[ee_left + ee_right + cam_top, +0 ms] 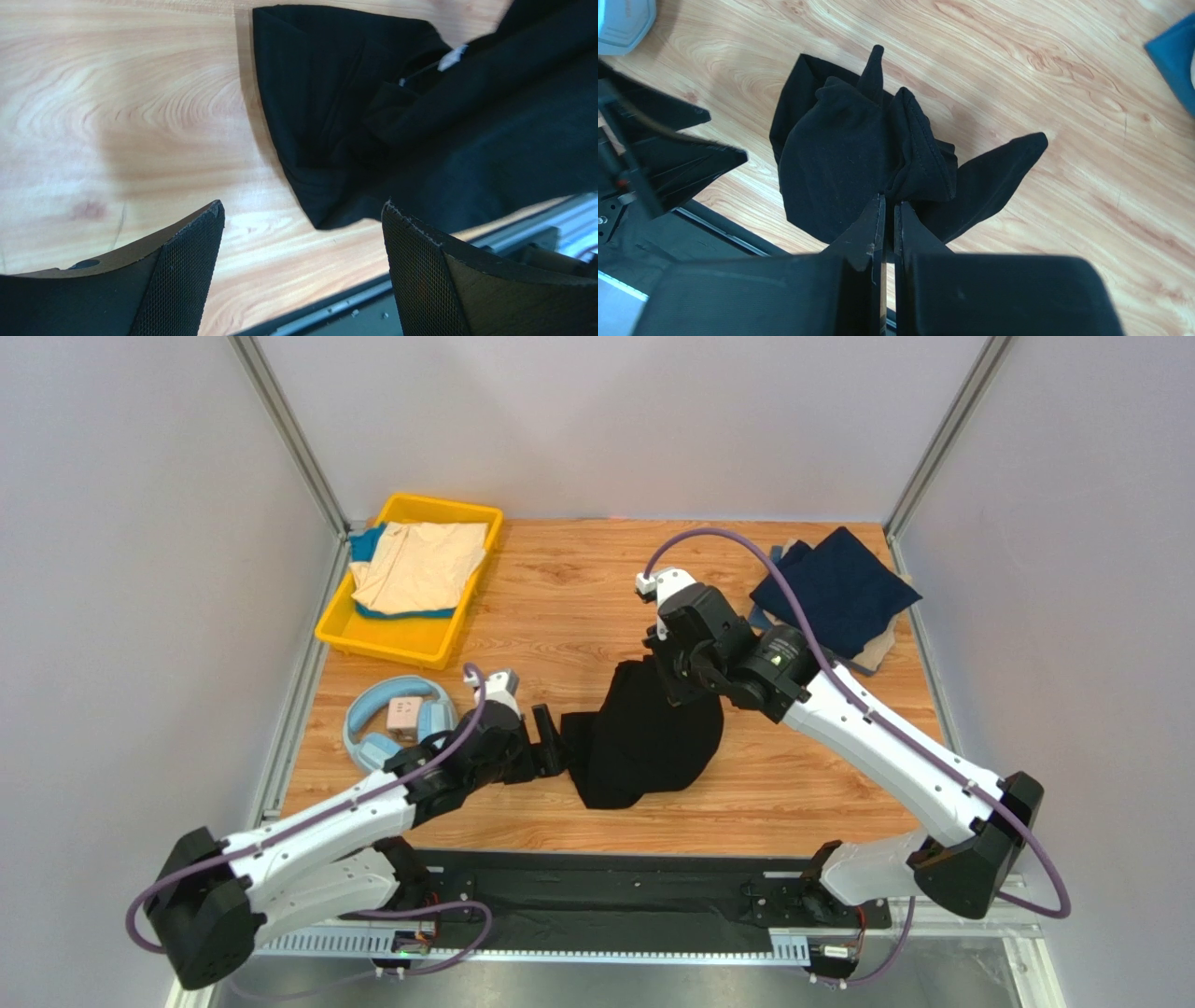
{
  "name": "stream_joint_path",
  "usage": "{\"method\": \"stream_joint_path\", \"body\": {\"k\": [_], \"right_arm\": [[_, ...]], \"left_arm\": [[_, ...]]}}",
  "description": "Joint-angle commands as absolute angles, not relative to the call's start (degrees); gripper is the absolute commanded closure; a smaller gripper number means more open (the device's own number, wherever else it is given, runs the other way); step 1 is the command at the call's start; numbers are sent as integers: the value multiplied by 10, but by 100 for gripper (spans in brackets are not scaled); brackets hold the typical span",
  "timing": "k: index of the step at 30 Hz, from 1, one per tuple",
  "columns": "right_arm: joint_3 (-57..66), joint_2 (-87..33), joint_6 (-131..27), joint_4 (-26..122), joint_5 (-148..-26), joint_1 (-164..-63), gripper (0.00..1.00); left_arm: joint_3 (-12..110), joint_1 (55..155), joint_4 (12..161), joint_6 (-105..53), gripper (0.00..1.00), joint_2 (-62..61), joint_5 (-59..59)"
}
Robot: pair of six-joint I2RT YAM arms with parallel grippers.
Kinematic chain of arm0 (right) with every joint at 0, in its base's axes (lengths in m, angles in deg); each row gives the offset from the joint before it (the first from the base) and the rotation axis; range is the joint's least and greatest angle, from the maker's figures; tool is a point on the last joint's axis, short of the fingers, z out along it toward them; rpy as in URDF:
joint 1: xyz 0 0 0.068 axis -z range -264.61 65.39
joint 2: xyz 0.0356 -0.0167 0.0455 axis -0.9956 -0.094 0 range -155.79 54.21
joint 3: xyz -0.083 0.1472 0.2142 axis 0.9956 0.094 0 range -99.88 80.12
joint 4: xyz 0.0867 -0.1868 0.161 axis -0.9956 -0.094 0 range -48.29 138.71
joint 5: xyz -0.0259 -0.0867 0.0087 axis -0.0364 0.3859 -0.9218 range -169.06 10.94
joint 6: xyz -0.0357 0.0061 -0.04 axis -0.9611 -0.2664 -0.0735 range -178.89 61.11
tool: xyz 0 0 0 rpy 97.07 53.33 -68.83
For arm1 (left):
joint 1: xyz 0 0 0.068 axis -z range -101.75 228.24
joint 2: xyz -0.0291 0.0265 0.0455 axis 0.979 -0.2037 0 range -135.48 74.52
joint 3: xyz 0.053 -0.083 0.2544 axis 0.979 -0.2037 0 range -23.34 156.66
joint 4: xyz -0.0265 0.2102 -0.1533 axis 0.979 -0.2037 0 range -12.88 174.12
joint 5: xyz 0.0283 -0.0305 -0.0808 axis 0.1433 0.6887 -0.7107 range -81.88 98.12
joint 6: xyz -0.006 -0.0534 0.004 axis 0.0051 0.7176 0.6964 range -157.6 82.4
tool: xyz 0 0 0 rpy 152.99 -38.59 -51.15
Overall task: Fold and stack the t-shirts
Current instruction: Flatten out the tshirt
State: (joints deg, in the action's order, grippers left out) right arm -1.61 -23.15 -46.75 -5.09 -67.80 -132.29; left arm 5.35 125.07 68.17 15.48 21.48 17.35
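Black t-shirt (645, 742) hanging down to table (561, 588); my right gripper (889, 210) pinches it, left gripper (302, 206) wide beside it. Left of it: one headphones (397, 717), one tray (337, 623), one beige t-shirt (421, 564). Right: one navy t-shirt (842, 588).

White arms (337, 826), black joints (968, 861), purple cables (730, 539)

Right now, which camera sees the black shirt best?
The top external view: it shows nearly the whole black shirt, hanging over the middle of the table. The right wrist view shows it bunched at the right gripper, which pinches it. The left wrist view shows only one part.
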Motion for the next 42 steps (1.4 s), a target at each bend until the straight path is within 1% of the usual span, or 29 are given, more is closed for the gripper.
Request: {"method": "stream_joint_path", "body": {"k": [1, 2, 5, 9, 15, 20, 25, 29, 30, 31, 32, 33, 34, 38, 42], "right_arm": [[-4, -178, -445, -24, -651, -1321, 100], [0, -172, -444, -27, -649, -1321, 100], [4, -163, -439, -34, -650, -1321, 100], [13, -149, -434, -39, -655, -1320, 100], [17, -141, -432, -43, -653, -1319, 100], [20, -143, -425, -32, -670, -1318, 100], [22, -144, -422, -31, -674, -1317, 100], [27, -138, -423, -31, -667, -1318, 100], [27, -137, -423, -31, -666, -1318, 100], [27, -137, -423, -31, -666, -1317, 100], [27, -136, -421, -31, -666, -1316, 100], [27, -136, -420, -31, -666, -1317, 100], [28, -137, -418, -31, -666, -1316, 100], [41, -136, -414, -32, -654, -1317, 100], [62, -126, -405, -37, -610, -1311, 100]], "left_arm": [[115, 1247, 734, 100, 12, 127, 164], [125, 1247, 738, 97, 12, 92, 164], [145, 1241, 762, 86, 13, 42, 169], [146, 1210, 801, 89, 14, 10, 142], [223, 1186, 713, 71, 19, -75, 145], [246, 1181, 732, 57, 20, -140, 103], [275, 1182, 693, 59, 27, -201, 91], [270, 1182, 684, 65, 30, -220, 94], [268, 1182, 686, 64, 46, -224, 93], [265, 1182, 692, 65, 59, -227, 93], [261, 1181, 692, 67, 70, -229, 98], [262, 1181, 692, 67, 89, -235, 100], [263, 1181, 685, 66, 100, -236, 102], [275, 1182, 665, 52, 100, -225, 130], [297, 1173, 623, 29, 100, -164, 190]]}}
